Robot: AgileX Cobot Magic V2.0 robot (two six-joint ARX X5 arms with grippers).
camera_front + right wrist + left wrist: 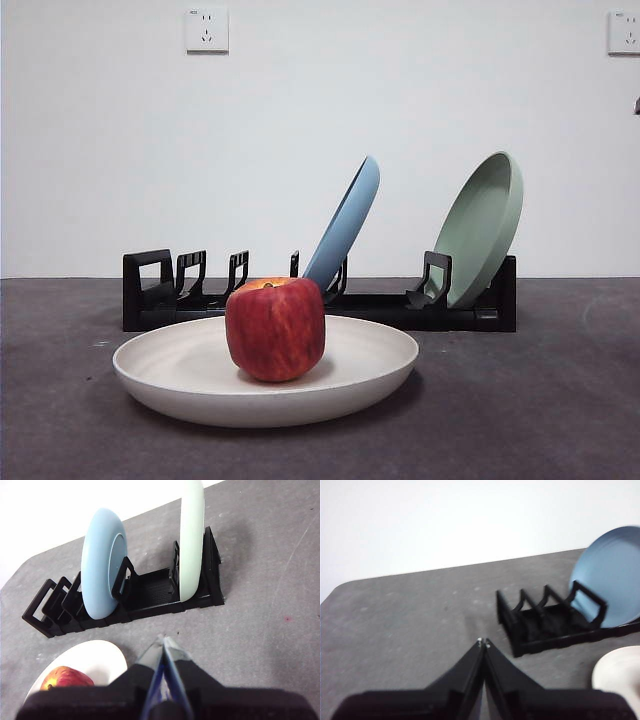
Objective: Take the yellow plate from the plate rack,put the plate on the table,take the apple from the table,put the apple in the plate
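apple in the yellow plate, both tools clear

apple [275,329] sits in the yellow plate [180,365], flat on the table [540,400] just before the plate rack [380,305]. i see open table on both sides. a blue plate [345,225] and green plate [482,226] lean in the rack. left tool [483,642] and right tool [163,639] hang pinched together, holding nothing.

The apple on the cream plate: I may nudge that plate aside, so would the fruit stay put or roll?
The apple looks blocky and sits upright on its base, so it probably resists rolling. The yellow plate has a raised rim, likely catching it if it slides. Its smooth skin may slip on the matte surface under a sharp push.
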